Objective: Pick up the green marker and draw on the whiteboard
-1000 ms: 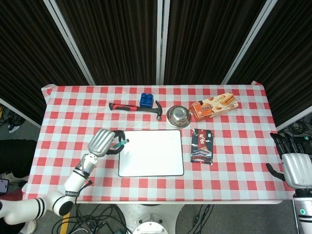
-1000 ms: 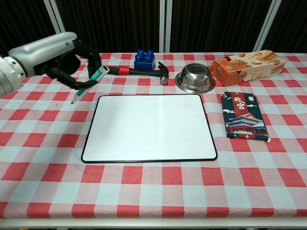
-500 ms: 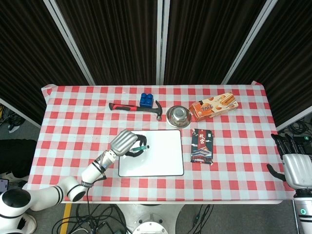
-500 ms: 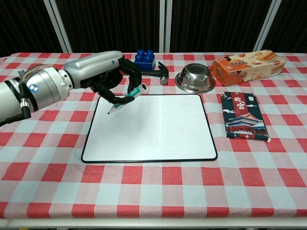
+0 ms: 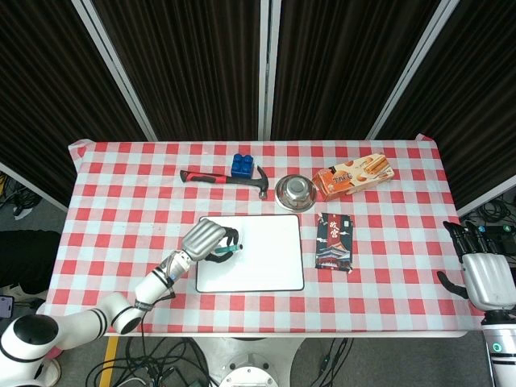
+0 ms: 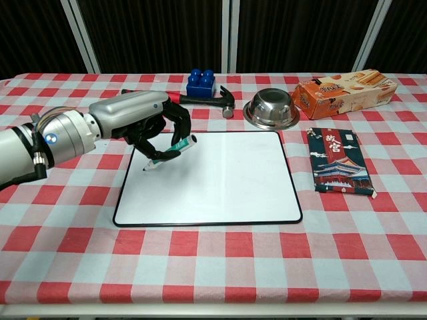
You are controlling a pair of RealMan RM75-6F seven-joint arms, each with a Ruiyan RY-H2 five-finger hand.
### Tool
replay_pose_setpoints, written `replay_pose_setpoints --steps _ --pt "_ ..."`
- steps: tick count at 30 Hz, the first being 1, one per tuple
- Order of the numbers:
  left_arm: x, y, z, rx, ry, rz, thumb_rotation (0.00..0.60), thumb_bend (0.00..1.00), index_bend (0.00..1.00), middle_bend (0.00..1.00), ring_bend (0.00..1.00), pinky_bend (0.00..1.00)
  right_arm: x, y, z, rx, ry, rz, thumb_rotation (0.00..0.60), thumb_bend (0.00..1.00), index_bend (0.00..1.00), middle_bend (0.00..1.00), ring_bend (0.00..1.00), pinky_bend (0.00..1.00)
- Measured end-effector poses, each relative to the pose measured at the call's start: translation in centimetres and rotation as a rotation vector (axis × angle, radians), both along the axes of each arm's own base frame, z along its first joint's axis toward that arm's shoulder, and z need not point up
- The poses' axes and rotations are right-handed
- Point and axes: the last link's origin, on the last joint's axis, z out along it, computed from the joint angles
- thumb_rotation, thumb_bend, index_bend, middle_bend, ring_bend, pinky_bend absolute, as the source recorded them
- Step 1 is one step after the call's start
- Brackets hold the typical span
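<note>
While the left hand (image 6: 148,123) pinches the green marker (image 6: 169,153) w/ tip down over the whiteboard's (image 6: 220,180) left part, touching or just above it (can't tell), the right hand (image 5: 484,270) hangs off the worktop's (image 6: 220,260) right edge, fingers apart, holding nothing.

The green marker's (image 6: 169,152) middle is hidden by the left hand's (image 6: 143,123) fingers, and whether its tip touches the whiteboard (image 6: 213,180) cannot be told. The hammer's (image 6: 200,99) handle passes behind that hand and in front of the blue block (image 6: 201,83). The right hand (image 5: 481,270) shows only in the head view, at the right edge, its fingers too small to read.
</note>
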Motion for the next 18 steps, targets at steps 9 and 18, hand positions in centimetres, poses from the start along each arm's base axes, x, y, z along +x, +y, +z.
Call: replay_pose_setpoints --steps 9,18 --pt "0.5 0.0 -1.4 -0.02 -0.012 0.005 0.6 0.4 0.54 0.56 0.79 0.89 -0.2 0.1 0.3 -0.01 0.004 -0.01 0.6 0.16 0.05 0.12 0.03 0.14" --pt "4.5 0.4 -2.8 -0.043 -0.049 -0.053 0.6 0.4 0.54 0.56 0.79 0.89 -0.7 0.7 1.3 -0.037 0.011 -0.029 0.6 0.16 0.05 0.12 0.03 0.14"
